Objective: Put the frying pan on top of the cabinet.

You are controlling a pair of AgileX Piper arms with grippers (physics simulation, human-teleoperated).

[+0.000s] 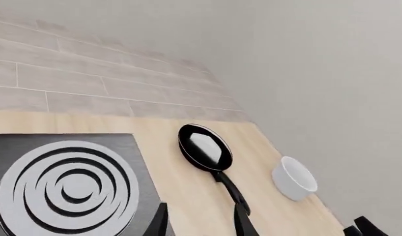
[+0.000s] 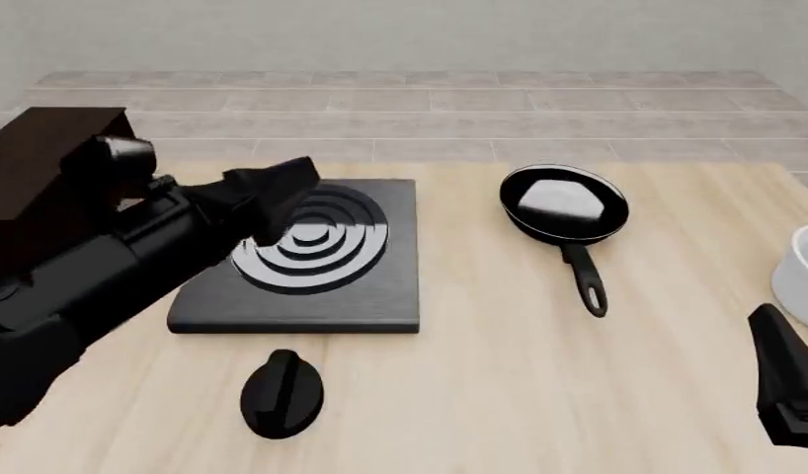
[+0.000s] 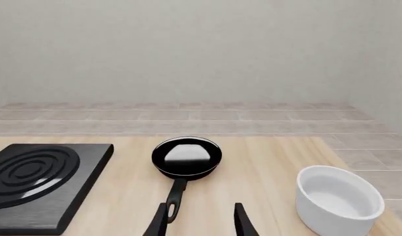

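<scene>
On my worktop (image 2: 536, 395) I count one cabinet (image 2: 41, 163), at ten o'clock in the front view and partly hidden behind my left arm, and one stove plate (image 2: 364, 286) beside it, which that arm also overlaps. One frying pan (image 2: 564, 205) sits at one o'clock, handle toward me, nothing touching it. One white bowl (image 2: 806, 265) is cut off at three o'clock; one black knob (image 2: 282, 393) lies at seven. My left pincer (image 1: 199, 221) and right pincer (image 3: 199, 221) both gape empty.

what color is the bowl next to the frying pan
White, plain with no pattern. The bowl shows best in the right wrist view, sitting apart from the frying pan.
</scene>
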